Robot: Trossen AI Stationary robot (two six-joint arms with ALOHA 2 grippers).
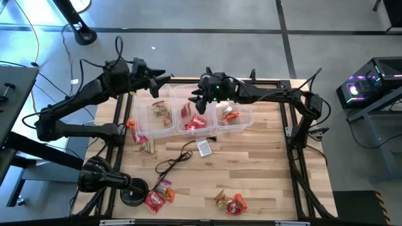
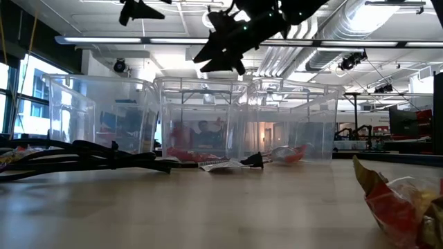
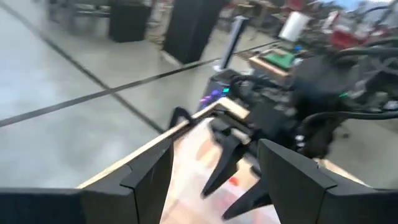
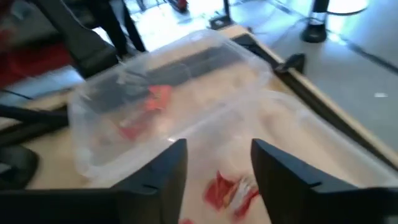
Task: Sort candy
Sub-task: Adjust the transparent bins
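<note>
Three clear plastic bins stand in a row on the far half of the table: left bin [image 1: 162, 114], middle bin [image 1: 195, 118], right bin [image 1: 233, 115]. Each holds candy: brown-gold pieces in the left, red ones in the middle [image 4: 230, 190] and right. My right gripper [image 1: 200, 95] [image 4: 217, 168] hovers open and empty above the middle bin. My left gripper [image 1: 164, 78] [image 3: 214, 186] is open and empty in the air over the far edge, beyond the left bin. Loose candy lies on the wood at the left [image 1: 135, 132] and near the near edge [image 1: 157, 194] [image 1: 230, 202].
A grey tag [image 1: 204, 147] with a black cable [image 1: 176, 160] lies just in front of the bins. A black round base [image 1: 132, 191] stands at the near left corner. A black frame [image 1: 295, 144] runs along the table's sides. In the low view, a candy [image 2: 401, 204] lies close by.
</note>
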